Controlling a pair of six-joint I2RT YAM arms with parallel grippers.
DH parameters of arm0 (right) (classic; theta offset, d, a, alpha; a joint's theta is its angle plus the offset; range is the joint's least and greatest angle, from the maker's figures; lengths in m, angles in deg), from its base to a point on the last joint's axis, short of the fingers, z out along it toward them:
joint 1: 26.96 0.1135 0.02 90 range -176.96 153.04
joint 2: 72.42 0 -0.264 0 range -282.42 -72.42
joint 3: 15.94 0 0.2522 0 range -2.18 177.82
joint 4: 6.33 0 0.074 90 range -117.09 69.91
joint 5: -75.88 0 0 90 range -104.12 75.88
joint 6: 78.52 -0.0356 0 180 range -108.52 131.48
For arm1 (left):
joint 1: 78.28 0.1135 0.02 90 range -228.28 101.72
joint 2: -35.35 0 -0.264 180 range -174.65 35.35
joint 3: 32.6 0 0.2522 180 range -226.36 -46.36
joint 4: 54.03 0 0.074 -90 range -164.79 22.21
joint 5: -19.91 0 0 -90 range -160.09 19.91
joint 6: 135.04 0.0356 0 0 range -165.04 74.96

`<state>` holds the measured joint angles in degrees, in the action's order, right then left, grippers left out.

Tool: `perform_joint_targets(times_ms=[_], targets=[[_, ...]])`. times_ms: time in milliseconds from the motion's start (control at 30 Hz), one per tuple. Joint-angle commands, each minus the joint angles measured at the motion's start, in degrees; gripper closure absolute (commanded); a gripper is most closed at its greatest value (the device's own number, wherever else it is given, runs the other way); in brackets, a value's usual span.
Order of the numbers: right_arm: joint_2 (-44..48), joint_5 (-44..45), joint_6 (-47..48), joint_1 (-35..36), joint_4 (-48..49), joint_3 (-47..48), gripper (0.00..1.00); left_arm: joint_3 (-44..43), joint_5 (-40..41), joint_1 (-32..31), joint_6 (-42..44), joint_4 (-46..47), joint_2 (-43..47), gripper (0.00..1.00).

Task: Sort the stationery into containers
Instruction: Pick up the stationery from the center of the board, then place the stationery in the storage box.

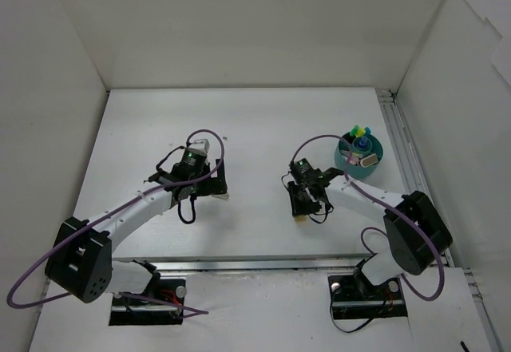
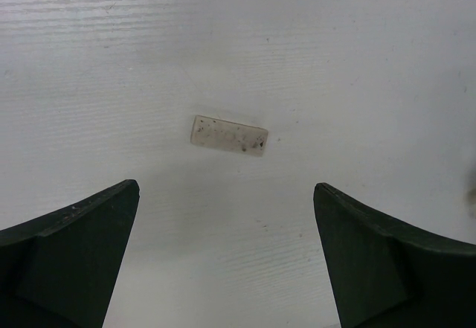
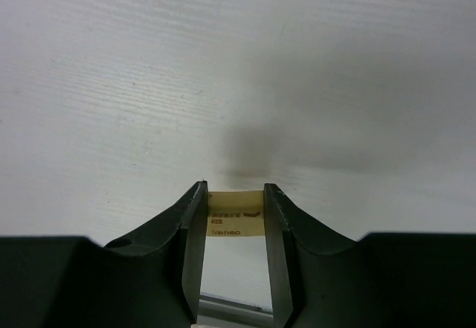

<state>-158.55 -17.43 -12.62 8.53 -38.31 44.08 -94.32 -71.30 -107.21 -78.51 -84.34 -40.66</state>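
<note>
Right claw (image 3: 235,191) clamped on one tan block (image 3: 236,222) | left claw (image 2: 225,188) spread wide above one pale speckled slab (image 2: 229,134), flat on table (image 2: 357,60) | one teal tub (image 1: 378,154) beside right arm: three highlighters (image 1: 361,139), caps green, yellow, blue

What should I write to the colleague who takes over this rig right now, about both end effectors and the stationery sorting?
Left end effector: open, holding nothing, over a pale speckled rectangular piece that lies on the table.
Right end effector: shut on a tan printed block, not yet at the teal tub.
Done: capped highlighters and a few other small items stand in the tub.
To do: probably carry the block to the tub, then pick up the pale piece.
</note>
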Motion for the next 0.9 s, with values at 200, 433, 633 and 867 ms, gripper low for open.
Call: perform_joint_targets(times_ms=[200, 433, 633, 867], targets=[[10.2, 6.6, 3.5, -8.1, -6.0, 7.0, 0.99, -0.1, 0.9, -0.3, -0.5, 0.4, 3.2, 0.0], [7.8, 7.8, 8.4, -27.4, -6.0, 21.5, 1.0, -0.9, 0.9, -0.3, -0.3, 0.0, 3.5, 0.01], [3.7, -3.0, 29.8, -40.3, -1.3, 33.1, 1.0, -2.1, 0.8, 0.9, 2.2, -0.6, 3.7, 0.0], [-0.6, -16.5, 61.1, -43.9, -1.4, 35.8, 1.0, -4.3, 0.1, 2.0, 4.8, 0.2, 2.4, 0.0]])
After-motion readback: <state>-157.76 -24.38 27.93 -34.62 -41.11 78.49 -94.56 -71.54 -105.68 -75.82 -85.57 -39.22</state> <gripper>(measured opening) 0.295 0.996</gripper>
